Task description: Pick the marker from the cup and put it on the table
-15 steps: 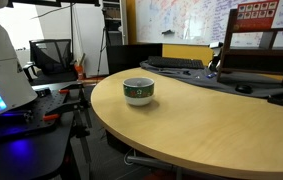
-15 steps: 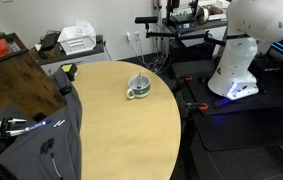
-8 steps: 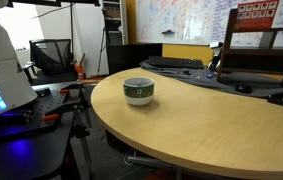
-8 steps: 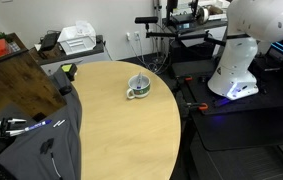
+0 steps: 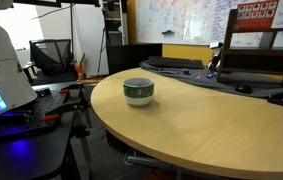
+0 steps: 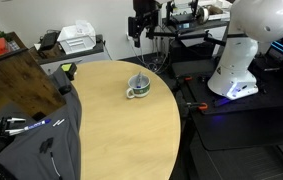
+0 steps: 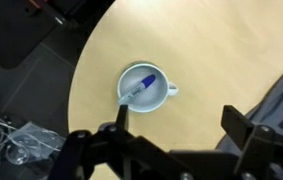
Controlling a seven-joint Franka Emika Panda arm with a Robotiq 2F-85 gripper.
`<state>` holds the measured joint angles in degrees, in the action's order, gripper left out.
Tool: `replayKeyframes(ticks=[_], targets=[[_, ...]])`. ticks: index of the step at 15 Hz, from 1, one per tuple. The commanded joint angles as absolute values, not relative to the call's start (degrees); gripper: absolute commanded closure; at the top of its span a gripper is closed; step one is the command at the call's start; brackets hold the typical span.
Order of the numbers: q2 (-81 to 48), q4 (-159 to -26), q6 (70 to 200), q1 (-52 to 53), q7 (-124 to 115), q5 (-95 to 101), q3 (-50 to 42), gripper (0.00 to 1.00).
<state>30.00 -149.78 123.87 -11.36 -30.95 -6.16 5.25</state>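
Pincer (image 6: 141, 40) has entered above cup (image 6: 139, 88); marker (image 7: 140, 87) clear from wrist.

Cup (image 5: 138, 91) on the worktop (image 5: 206, 135), close to the curved edge, away from the middle. In the cup, by the wrist view, marker (image 7: 139, 87) lying aslant, one end up against the rim. High over the cup and apart from it, claw (image 6: 141, 24). Behind the worktop in an exterior view, desk (image 5: 231, 85) with keyboard (image 5: 176, 63) on it.
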Motion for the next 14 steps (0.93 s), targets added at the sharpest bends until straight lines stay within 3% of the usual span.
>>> replayKeyframes(ticks=[1,12,13,14], targets=[[21.6,-149.02,129.91,-14.35,-39.71,-5.08,5.15,0.0],[7.45,-153.97,152.76,-13.58,-71.2,-5.58,3.11,0.0],[6.12,-154.39,154.85,-13.67,-74.8,-4.37,3.1,0.05],[5.22,-154.69,155.66,-13.4,-77.22,-3.62,2.85,0.2]])
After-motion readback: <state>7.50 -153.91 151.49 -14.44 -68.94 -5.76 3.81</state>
